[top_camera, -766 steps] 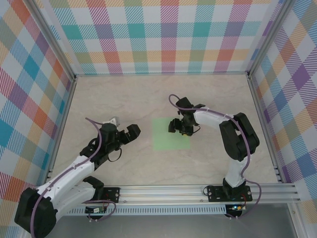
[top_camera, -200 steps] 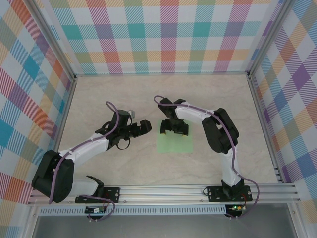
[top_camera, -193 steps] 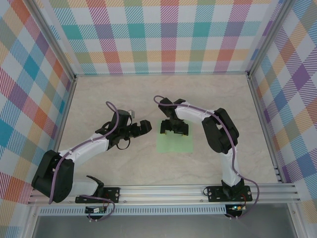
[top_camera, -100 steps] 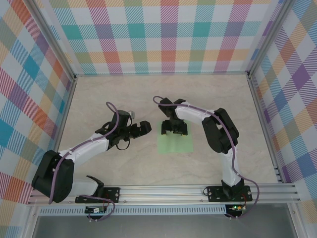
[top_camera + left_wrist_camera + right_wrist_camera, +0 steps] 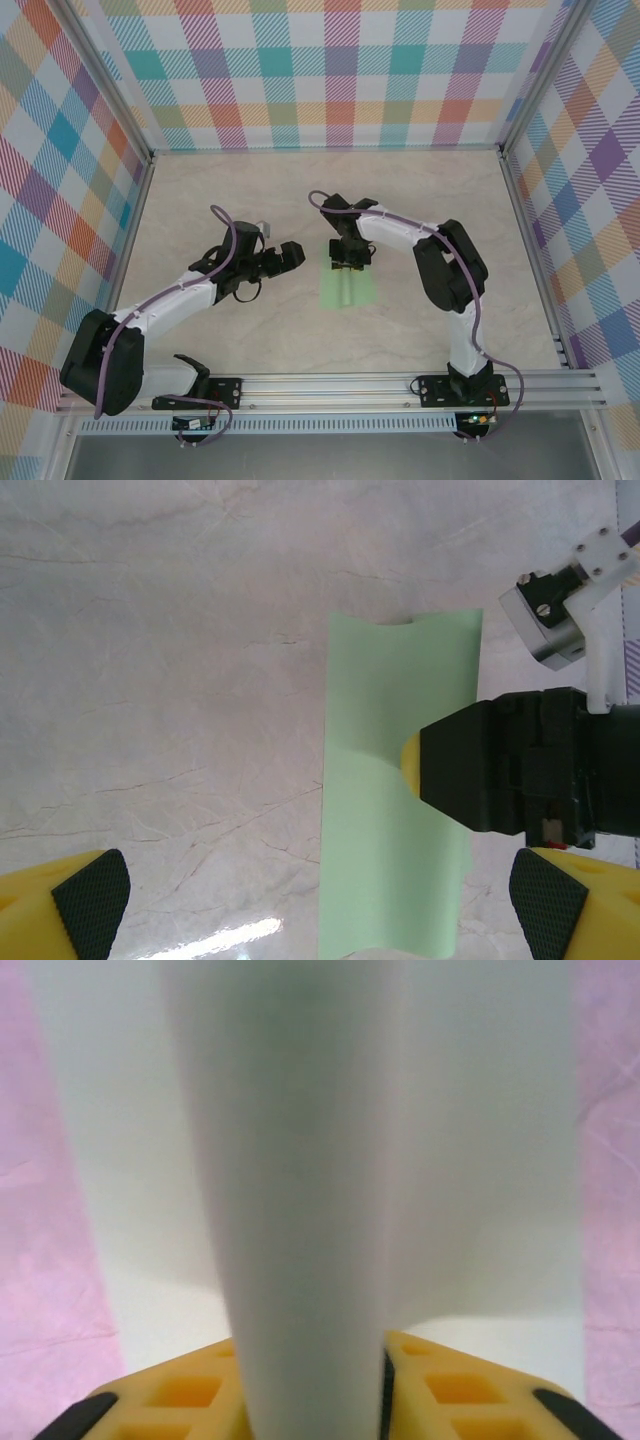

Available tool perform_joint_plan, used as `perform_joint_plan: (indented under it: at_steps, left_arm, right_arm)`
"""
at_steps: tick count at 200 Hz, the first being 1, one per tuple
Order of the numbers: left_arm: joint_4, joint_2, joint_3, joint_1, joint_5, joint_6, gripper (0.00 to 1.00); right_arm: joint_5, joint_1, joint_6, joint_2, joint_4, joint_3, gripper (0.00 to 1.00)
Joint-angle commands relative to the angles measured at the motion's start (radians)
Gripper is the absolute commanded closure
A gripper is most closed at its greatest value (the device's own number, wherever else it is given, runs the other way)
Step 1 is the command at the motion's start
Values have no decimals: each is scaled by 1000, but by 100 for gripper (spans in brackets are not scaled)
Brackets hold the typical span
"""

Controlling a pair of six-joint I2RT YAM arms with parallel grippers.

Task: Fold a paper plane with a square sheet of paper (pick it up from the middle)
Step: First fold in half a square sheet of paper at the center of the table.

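The square sheet of paper [image 5: 349, 290] lies at the table's middle, pale mint-green and buckled into a raised ridge along its centre. My right gripper [image 5: 349, 264] stands over the sheet's far half, pointing down. In the right wrist view its yellow fingers [image 5: 168, 1396] press both sides of the paper ridge [image 5: 300, 1190], shut on it. My left gripper [image 5: 286, 257] hovers just left of the sheet, open with nothing between its fingers. The left wrist view shows the curled sheet [image 5: 385, 860] with the right gripper [image 5: 505, 772] on its right half, and the left gripper [image 5: 320, 905] wide open.
Bare marble-patterned tabletop [image 5: 240, 200] surrounds the sheet. Checkered walls [image 5: 330, 70] close the back and both sides. An aluminium rail [image 5: 400, 385] with the arm bases runs along the near edge.
The right gripper's jaws have closed over the sheet's middle, bunching it into a ridge, so the sheet looks narrower from above. The left arm has moved sideways and slightly down.
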Motion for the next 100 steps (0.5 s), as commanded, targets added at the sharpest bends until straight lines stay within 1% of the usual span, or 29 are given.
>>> perform_joint_plan:
  at_steps: [1,16,23,46,61,69,79,100]
  left_arm:
    - [-33,-19,-5,12,-27,-19,0]
    - [-25,-13,-10,15,-19,-34,0]
    - [-14,-5,-10,19,3,-39,0]
    - [35,36,0,50,124,-64,0]
    - [74,57,3,68,180,-88,0]
    - [82,66,6,72,198,-99,0]
    - [89,79,13,75,218,-102,0]
    - [105,109,23,75,255,-110,0]
  right_arm:
    - [-91,-19,10,-83,38,-27,71]
    - [-185,-40,20,-121,99,-61,73]
    - [-245,-52,35,-143,146,-87,73]
    - [-519,-106,118,-219,424,-213,70]
    - [-650,-132,167,-235,564,-264,69]
    - [-708,-145,193,-233,631,-285,66]
    - [-754,-156,202,-221,676,-297,65]
    - [-763,-167,185,-174,638,-290,64]
